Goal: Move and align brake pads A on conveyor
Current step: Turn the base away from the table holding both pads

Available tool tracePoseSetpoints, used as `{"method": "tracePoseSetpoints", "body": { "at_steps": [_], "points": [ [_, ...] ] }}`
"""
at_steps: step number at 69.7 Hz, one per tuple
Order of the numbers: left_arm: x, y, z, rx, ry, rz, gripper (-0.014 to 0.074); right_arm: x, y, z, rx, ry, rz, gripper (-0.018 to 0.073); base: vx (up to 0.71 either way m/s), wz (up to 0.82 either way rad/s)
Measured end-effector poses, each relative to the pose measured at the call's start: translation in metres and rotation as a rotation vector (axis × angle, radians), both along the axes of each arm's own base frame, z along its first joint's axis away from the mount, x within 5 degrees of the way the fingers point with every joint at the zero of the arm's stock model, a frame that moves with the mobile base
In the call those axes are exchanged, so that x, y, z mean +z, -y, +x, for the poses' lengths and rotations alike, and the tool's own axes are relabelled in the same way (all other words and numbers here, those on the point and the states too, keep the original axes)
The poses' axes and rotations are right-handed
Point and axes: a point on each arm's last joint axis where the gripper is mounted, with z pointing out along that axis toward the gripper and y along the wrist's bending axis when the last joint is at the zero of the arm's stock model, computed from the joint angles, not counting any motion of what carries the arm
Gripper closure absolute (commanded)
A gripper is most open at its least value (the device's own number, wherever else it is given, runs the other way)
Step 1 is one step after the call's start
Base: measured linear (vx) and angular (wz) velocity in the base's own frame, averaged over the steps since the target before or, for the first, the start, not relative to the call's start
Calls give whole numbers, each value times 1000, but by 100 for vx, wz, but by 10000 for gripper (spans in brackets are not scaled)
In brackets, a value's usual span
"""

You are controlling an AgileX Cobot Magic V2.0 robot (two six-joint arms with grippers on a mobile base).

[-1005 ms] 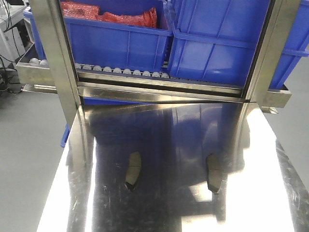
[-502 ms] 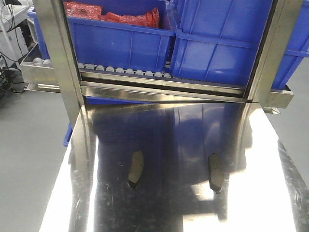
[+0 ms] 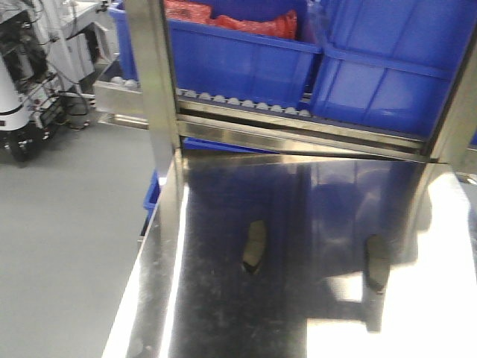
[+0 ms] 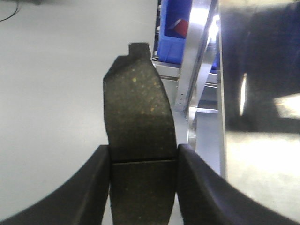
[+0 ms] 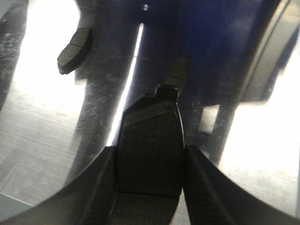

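Note:
My left gripper (image 4: 143,157) is shut on a dark-grey brake pad (image 4: 136,103), gripped at its groove and held over the grey floor just left of the steel table's edge. A second brake pad (image 5: 150,126) is clamped in my right gripper (image 5: 150,152), which hangs over the shiny table. Two more pads lie on that table, one to the left (image 3: 255,245) and one to the right (image 3: 375,262). The right wrist view shows them at the upper left (image 5: 74,49) and just beyond the held pad's tip (image 5: 178,72). The conveyor is in view. Neither gripper shows in the front view.
The mirror-like steel table (image 3: 223,313) fills the front view, with upright steel posts (image 3: 156,82) at its far end. Blue bins (image 3: 246,60) sit on a roller rack behind it. Grey floor (image 3: 67,246) and equipment with cables (image 3: 22,82) lie to the left.
The front view has swung to the left, so the table and its two pads sit further right in the frame. More floor and the equipment on the left have come into sight.

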Motion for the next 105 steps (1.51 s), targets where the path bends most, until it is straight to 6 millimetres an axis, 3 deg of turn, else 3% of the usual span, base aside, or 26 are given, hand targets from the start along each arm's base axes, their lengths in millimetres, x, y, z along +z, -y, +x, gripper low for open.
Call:
{"method": "tracePoseSetpoints", "body": {
  "at_steps": [34, 105],
  "points": [
    [0, 0, 0, 0, 0, 0, 603, 0, 0, 0, 0, 0, 0, 566, -12, 47],
    [0, 0, 0, 0, 1, 0, 603, 0, 0, 0, 0, 0, 1, 566, -19, 73]
  ]
}}
